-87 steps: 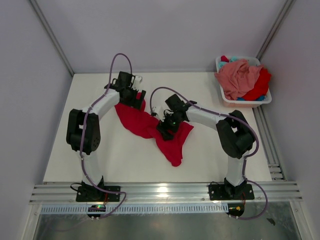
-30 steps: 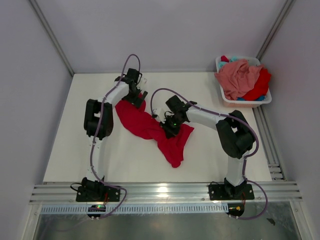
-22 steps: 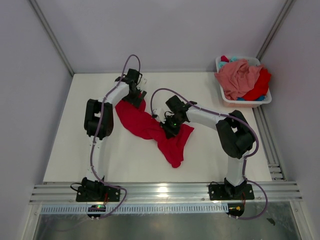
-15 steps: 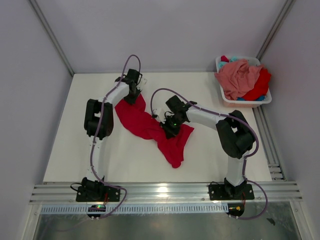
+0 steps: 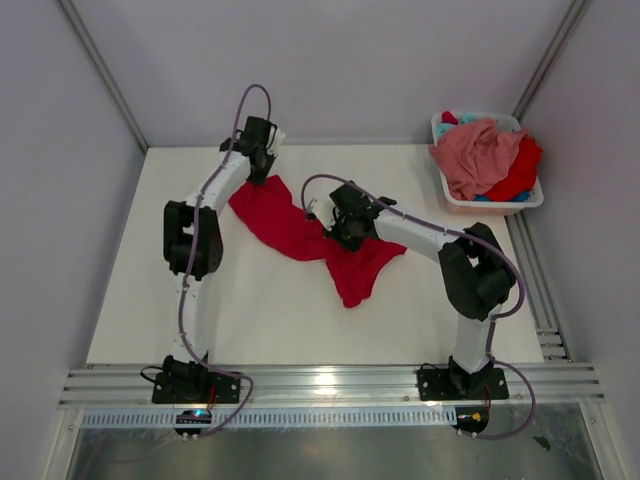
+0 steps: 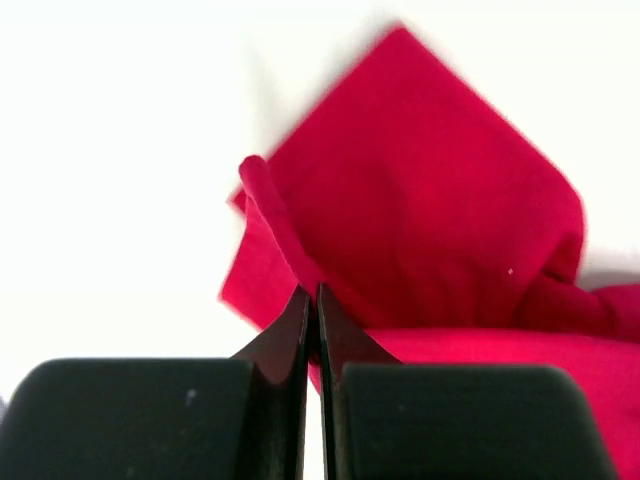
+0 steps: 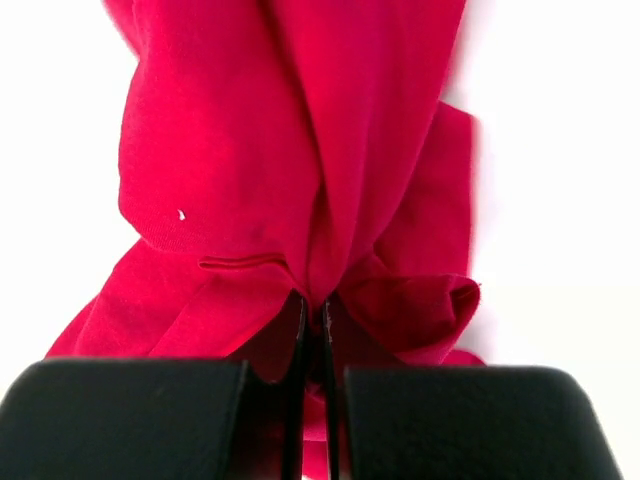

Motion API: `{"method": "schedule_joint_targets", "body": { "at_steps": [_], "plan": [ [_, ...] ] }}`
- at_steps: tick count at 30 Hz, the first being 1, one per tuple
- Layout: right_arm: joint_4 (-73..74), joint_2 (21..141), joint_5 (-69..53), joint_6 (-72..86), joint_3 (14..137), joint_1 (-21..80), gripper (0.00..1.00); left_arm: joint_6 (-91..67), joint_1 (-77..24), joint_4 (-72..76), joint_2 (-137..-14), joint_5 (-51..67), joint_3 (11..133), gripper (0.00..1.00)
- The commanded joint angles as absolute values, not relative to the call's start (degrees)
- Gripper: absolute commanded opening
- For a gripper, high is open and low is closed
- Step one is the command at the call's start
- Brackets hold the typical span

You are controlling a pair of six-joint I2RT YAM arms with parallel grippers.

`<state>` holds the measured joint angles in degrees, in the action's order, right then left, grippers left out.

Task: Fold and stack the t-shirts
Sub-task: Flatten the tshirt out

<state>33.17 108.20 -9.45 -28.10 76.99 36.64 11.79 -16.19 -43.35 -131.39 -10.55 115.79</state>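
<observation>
Progress minimal: red t-shirt (image 5: 300,232) crumpled mid-table, unfolded; left gripper (image 6: 311,296) pinched tight on its 11 o'clock corner, right gripper (image 7: 312,302) clamped on its bunched middle. At 2 o'clock, salmon t-shirt (image 5: 478,152) and others sit in white basket (image 5: 460,203); nothing stacked.

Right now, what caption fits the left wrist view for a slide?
Left gripper shut on a fold of the red t-shirt lying on the white table.

Red t-shirt (image 5: 282,223) sprawls bunched on table (image 5: 140,300); other t-shirts (image 5: 480,155) fill basket (image 5: 497,206).
</observation>
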Motion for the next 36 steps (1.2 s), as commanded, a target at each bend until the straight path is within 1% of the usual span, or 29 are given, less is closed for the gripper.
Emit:
{"method": "schedule_joint_targets", "body": {
  "at_steps": [1, 2, 4, 5, 7, 8, 9, 11, 14, 18, 21, 24, 25, 26, 27, 28, 29, 31, 32, 36],
  "plan": [
    [22.26, 103.98, 10.86, -26.89, 80.07, 36.65, 0.03, 10.20, -13.45, -43.85, -126.21, -11.95, 125.76, 0.00],
    [20.06, 103.71, 17.68, -27.85, 79.55, 36.65, 0.03, 10.11, -13.10, -44.03, -125.69, -11.95, 127.42, 0.00],
    [14.52, 102.84, 22.39, -29.70, 78.49, 36.65, 0.03, 10.11, -12.22, -43.42, -123.58, -12.04, 127.97, 0.00],
    [12.67, 102.66, 26.85, -31.80, 78.05, 36.56, 0.03, 10.11, -11.87, -43.24, -122.79, -12.04, 127.88, 0.00],
    [8.02, 102.48, 30.83, -34.44, 78.13, 36.65, 0.03, 9.85, -10.90, -42.54, -120.51, -12.04, 127.97, 0.00],
    [5.82, 102.48, 35.11, -37.41, 78.05, 36.48, 0.03, 9.76, -10.46, -42.19, -119.80, -12.04, 128.23, 0.00],
    [2.41, 102.39, 36.20, -38.92, 78.13, 36.30, 0.03, 9.67, -9.50, -42.19, -119.19, -11.78, 128.32, 0.00],
    [1.58, 102.30, 36.91, -40.16, 80.85, 34.99, 0.03, 8.88, -8.27, -42.10, -117.60, -11.25, 129.81, 0.00],
    [5.79, 103.09, 35.51, -37.37, 88.83, 32.70, 0.03, 8.00, -5.81, -44.11, -117.07, -10.46, 133.57, 0.00],
    [15.17, 103.36, 30.26, -25.80, 99.38, 26.83, 0.04, 6.42, -1.68, -45.44, -114.70, -7.92, 134.56, 0.00],
    [18.36, 101.35, 25.42, -20.14, 100.20, 22.43, 0.03, 5.36, 2.00, -45.96, -111.72, -6.07, 133.42, 0.00],
    [22.21, 98.80, 18.30, -17.14, 97.84, 20.13, 0.03, 5.36, 3.95, -48.15, -109.08, -4.57, 131.49, 0.00],
    [23.80, 98.09, 12.45, -17.92, 96.95, 19.43, 0.04, 5.36, 4.13, -48.69, -108.20, -3.70, 128.96, 0.00],
    [27.21, 97.48, 9.70, -18.71, 95.81, 19.34, 0.04, 5.45, 4.30, -49.04, -107.15, -3.17, 127.20, 0.00],
    [28.38, 96.60, 8.02, -19.42, 94.41, 19.34, 0.04, 5.62, 4.39, -49.13, -104.35, -2.47, 124.83, 0.00],
    [29.43, 94.59, 6.52, -19.51, 90.83, 19.34, 0.04, 5.80, 4.39, -48.61, -102.76, -1.33, 119.58, 0.00],
    [30.23, 93.53, 4.15, -19.77, 88.70, 19.34, 0.04, 6.06, 4.48, -48.34, -101.00, 3.38, 117.18, 0.00],
    [32.77, 90.55, 1.25, -21.96, 83.51, 19.42, 0.04, 7.46, 4.31, -49.56, -96.96, 6.58, 111.65, 0.00],
    [36.00, 89.92, -3.47, -22.76, 82.71, 19.34, 0.04, 7.47, 4.39, -50.27, -96.16, 8.16, 110.49, 0.00],
    [40.43, 87.46, -9.48, -23.29, 79.55, 19.34, 0.04, 7.38, 4.31, -52.56, -94.48, 10.28, 106.45, 0.00]
  ]
}}
